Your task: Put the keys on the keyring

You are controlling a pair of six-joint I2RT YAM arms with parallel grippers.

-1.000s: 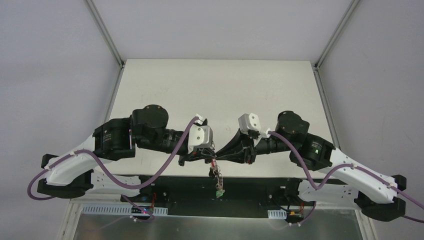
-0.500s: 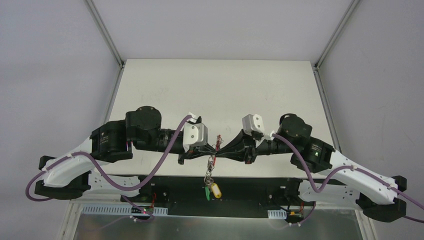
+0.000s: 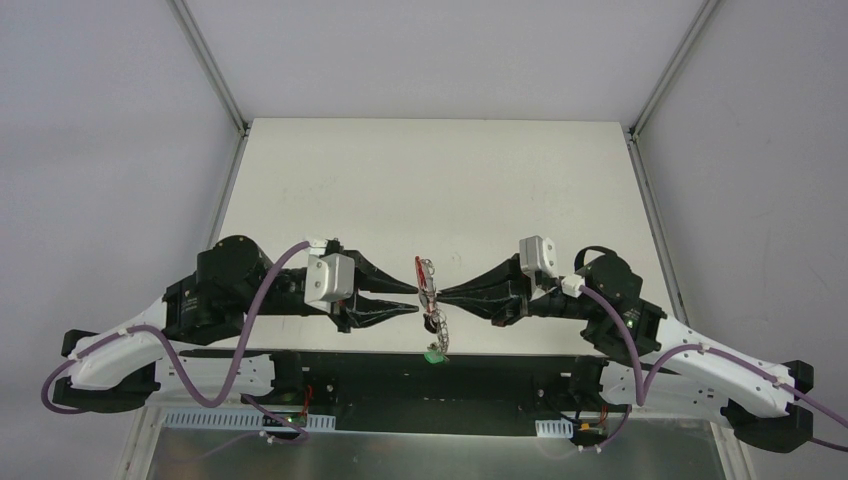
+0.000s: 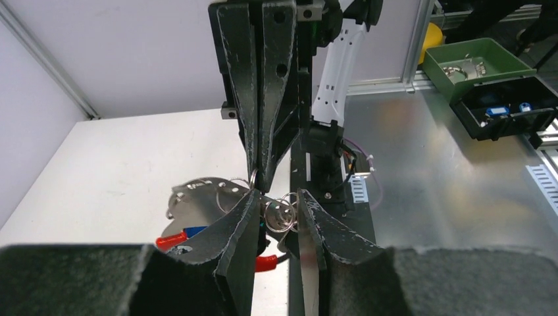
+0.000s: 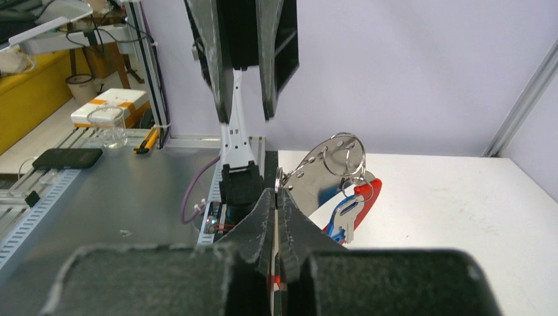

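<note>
The keyring (image 5: 320, 172) hangs in the air over the near edge of the table (image 3: 430, 180), right between the two arms; its pale metal curves upward, with the red section (image 5: 364, 196) along its lower edge; a bunch of small rings (image 4: 281, 214) is looped onto it, and the keys (image 3: 437, 338) dangle below; a blue-headed key (image 5: 342, 220) shows just under the red section, and a green-headed key (image 3: 434, 354) is the lowest of the lot, seen from above against the dark frame at the table's edge; how many keys are there I cannot tell, they are too small and bunched.

The right tool (image 5: 276, 196) is pinched closed on the keyring's metal edge, fingers flat together, reaching in from the right and carrying the whole bunch; the left tool (image 4: 276, 197) faces it tip to tip from the left, its jaws parted, with the small rings lying in the gap between its fingers; whether either finger touches them I cannot tell; both arms are stretched high and level towards each other.
</note>
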